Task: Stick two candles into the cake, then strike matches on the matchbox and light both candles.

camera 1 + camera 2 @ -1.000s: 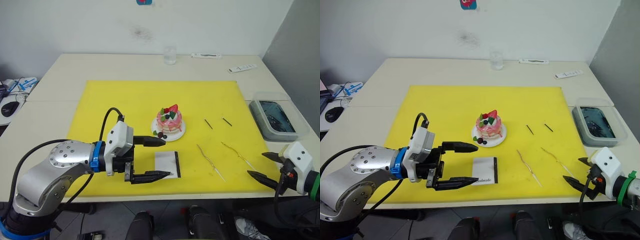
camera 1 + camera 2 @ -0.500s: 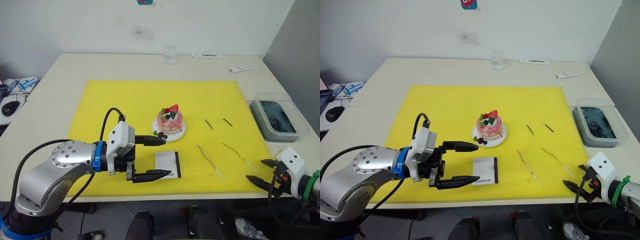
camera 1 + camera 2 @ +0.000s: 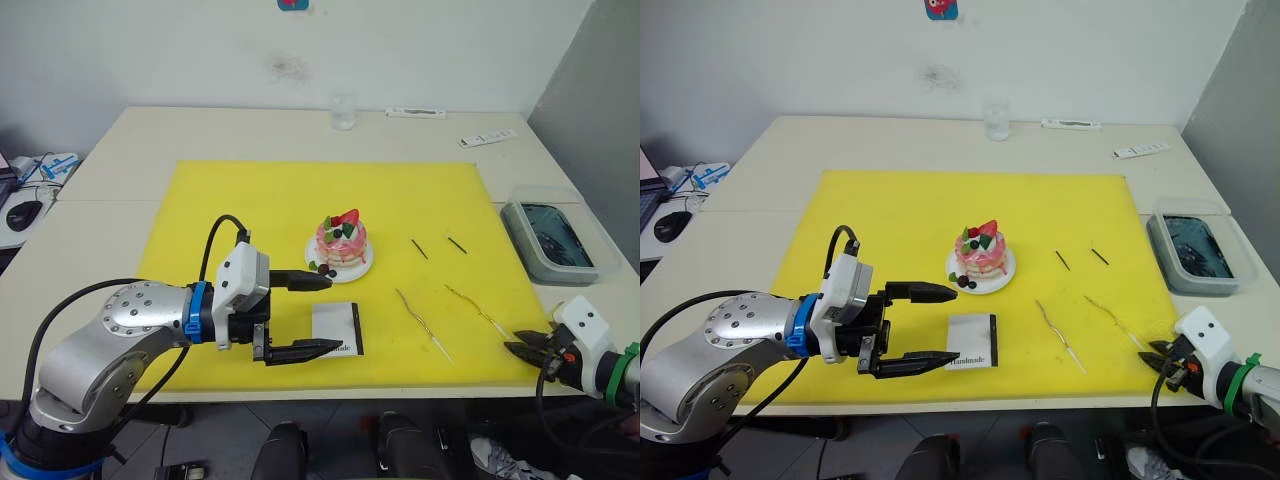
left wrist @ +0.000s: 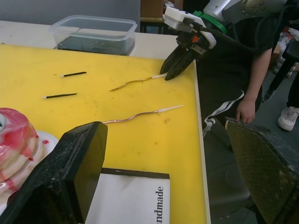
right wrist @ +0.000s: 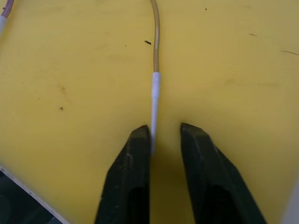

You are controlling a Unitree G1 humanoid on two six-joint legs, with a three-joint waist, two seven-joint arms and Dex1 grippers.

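The pink cake [image 3: 341,240] sits on a white plate [image 3: 322,263] in the middle of the yellow mat [image 3: 250,200]. Both wavy candles lie flat on the mat, one [image 3: 420,323] nearer the matchbox [image 3: 336,329], the other [image 3: 475,305] further right. Two dark matches [image 3: 417,248] [image 3: 455,244] lie right of the cake. My left gripper [image 3: 333,314] hovers wide open beside the matchbox, holding nothing. At the mat's front right corner, my right gripper [image 3: 515,346] has its jaws nearly together around the right candle's white end [image 5: 155,93], which rests against one finger [image 5: 133,158].
A clear container [image 3: 548,233] with dark contents stands right of the mat. A glass [image 3: 343,110] and two white flat items [image 3: 415,112] [image 3: 487,137] lie at the table's back. A person [image 4: 238,70] stands by the table's front edge behind my right arm.
My right gripper has moved in to the right candle's white end and gone from wide open to nearly closed around it. The left arm has not moved.
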